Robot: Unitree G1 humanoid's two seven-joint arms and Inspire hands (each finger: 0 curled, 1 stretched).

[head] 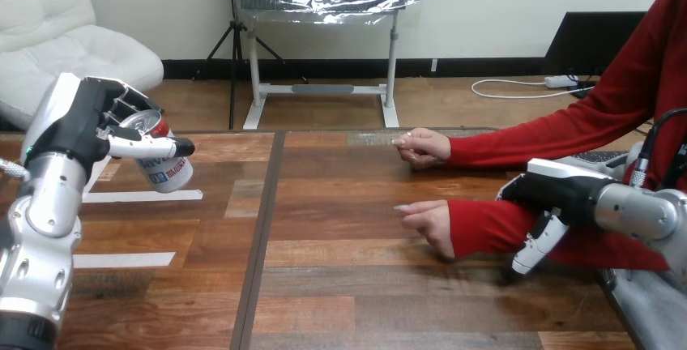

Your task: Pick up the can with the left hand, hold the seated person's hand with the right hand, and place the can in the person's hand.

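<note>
Two robot hands are over the brown wooden tabletop (364,285), well apart from each other. The left robot hand (85,123) is raised at the view's left with its fingers and thumb curled round a silver cylindrical metal can with a white, red and blue label (164,164). The can is clear of the tabletop and tilted, its silver top leaning up and to the left. Below it two strips of white tape (142,196) lie flat on the wood. The right robot hand (559,196) comes in from the view's right and lies over the red sleeve (486,228) of the person's nearer forearm, touching it. Whether it grips that forearm cannot be told. The person's nearer hand (429,224) rests on the tabletop just left of that sleeve, knuckles up. The person's farther hand (423,146) rests loosely closed on the tabletop behind it. Both of the person's hands are well apart from the can.
</note>
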